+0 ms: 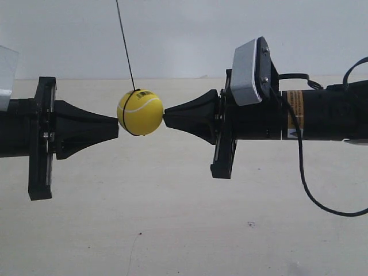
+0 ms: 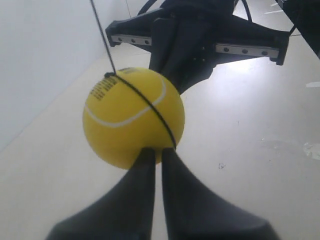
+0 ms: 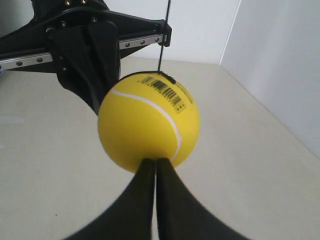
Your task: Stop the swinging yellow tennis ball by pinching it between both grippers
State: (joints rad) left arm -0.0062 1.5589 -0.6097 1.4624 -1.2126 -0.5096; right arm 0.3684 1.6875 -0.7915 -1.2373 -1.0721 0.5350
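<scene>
Hanging from a thin dark string (image 1: 125, 46), yellow tennis ball (image 1: 141, 112), one piece, clear above the tabletop (image 1: 172, 230), held between two black tapered tips that point at each other.

Ball markings: white curved seam; black barcode-like print near the top; the string runs on around the ball as a dark band.

Left claw (image 2: 155, 155): clenched, only a thin slit between its jaws, tip pressed against the near side of the ball (image 2: 132, 117). The opposing claw's cone and rail bar show behind the ball.

Right claw (image 3: 156, 162): clenched, jaws nearly meeting, tip against the ball (image 3: 149, 122) just beside the seam.

Exterior view: both cone tips touch the ball on opposite sides, at about mid-height. The arms lie roughly level.

Fittings: flat black flange (image 1: 41, 138) on the arm at the exterior view's left; grey-white boxy camera (image 1: 248, 72) and a drooping black cable (image 1: 305, 172) on the arm at the exterior view's right.

Backdrop: plain pale wall (image 1: 172, 34).
</scene>
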